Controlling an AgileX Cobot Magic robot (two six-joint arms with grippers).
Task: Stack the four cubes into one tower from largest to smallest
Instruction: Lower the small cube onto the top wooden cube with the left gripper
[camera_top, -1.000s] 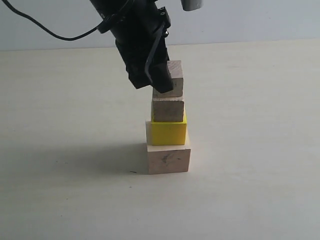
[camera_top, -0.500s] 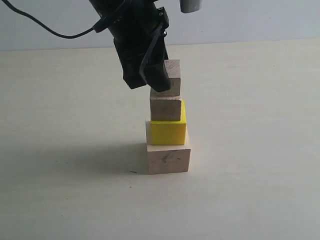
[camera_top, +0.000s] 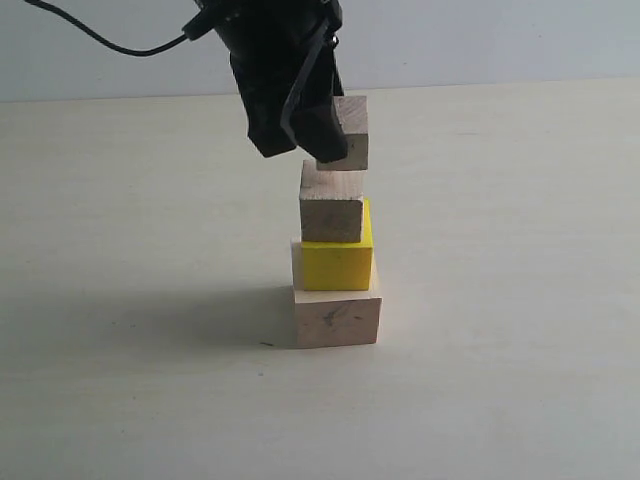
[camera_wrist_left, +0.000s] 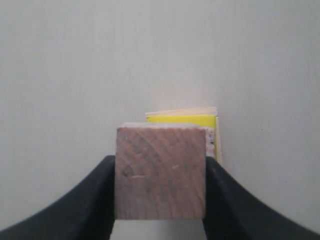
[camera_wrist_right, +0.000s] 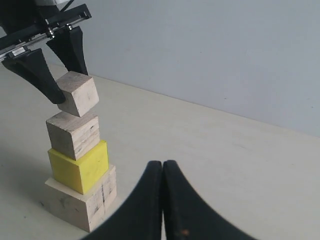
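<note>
Three cubes stand stacked on the table: the large pale wood cube (camera_top: 337, 316) at the bottom, the yellow cube (camera_top: 337, 262) on it, and the medium wood cube (camera_top: 333, 213) on top, set a little left of the yellow one. My left gripper (camera_top: 340, 135) is shut on the small wood cube (camera_top: 352, 130), which sits tilted right over the medium cube (camera_wrist_right: 73, 134); I cannot tell whether they touch. In the left wrist view the small cube (camera_wrist_left: 160, 172) fills the jaws, with the yellow cube (camera_wrist_left: 180, 119) peeking out behind. My right gripper (camera_wrist_right: 163, 167) is shut and empty, off to the side of the tower.
The pale table (camera_top: 520, 300) runs wide around the tower, with a light wall (camera_top: 500, 40) behind it. A black cable (camera_top: 110, 42) trails from the left arm at the upper left.
The left gripper has lifted the small cube slightly up and to the right. The medium cube has slid a little left on the yellow one. The right gripper has not changed.
</note>
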